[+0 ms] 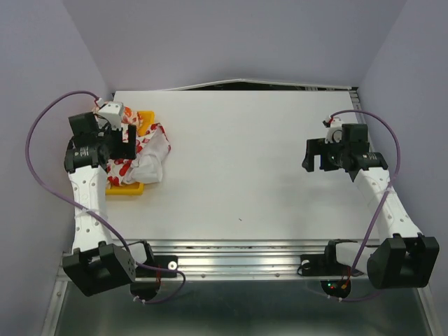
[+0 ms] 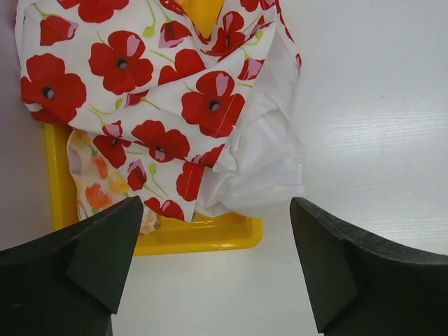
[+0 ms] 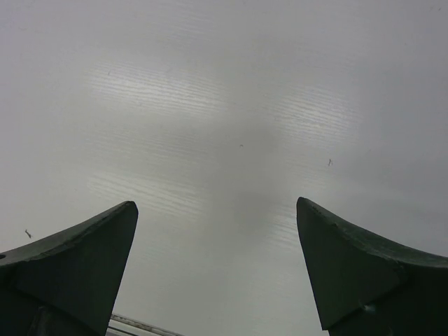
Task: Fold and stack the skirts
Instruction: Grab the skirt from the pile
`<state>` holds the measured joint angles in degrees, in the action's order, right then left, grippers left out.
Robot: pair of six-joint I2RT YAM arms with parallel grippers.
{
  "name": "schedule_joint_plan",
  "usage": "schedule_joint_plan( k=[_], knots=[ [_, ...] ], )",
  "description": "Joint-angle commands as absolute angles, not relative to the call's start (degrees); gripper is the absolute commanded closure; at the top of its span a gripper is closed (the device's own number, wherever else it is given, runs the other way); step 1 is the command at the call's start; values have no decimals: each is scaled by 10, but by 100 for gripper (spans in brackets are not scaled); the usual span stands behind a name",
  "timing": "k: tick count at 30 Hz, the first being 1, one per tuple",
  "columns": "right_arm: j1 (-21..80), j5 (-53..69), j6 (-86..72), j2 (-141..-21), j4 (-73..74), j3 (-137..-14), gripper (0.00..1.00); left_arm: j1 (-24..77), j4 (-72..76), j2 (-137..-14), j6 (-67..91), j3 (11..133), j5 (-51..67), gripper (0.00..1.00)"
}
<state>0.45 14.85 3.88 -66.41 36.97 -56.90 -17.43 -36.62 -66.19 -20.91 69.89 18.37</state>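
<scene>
Skirts lie bunched in one heap on the yellow tray, the red-flowered skirt over the cream skirt, with white lining spilling past the tray's rim. The left gripper hangs spread high above the tray. The right gripper, also spread, hovers well away from it. A pinch here could catch both layers or the rim and drag the tray along.
</scene>
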Motion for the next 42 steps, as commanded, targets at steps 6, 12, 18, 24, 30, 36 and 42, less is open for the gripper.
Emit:
schedule_joint_plan(
  k=[6,12,18,24,30,36,42],
  knots=[
    [5,166,42,-663,369,-601,0,-152,-316,-707,-110,741,76,2],
    [5,174,43,-674,369,-605,0,-174,-286,-768,-39,784,30,2],
    [5,185,41,-692,369,-614,0,-189,-241,-823,62,794,-36,2],
    [5,193,42,-710,369,-620,0,-195,-163,-859,104,761,-61,1],
    [5,198,40,-722,373,-635,0,-211,-148,-924,138,768,-85,2],
    [5,197,41,-737,375,-640,0,-217,-114,-967,163,769,-87,2],
    [5,190,41,-747,376,-647,0,-217,-110,-1033,172,785,-88,2]
  ],
)
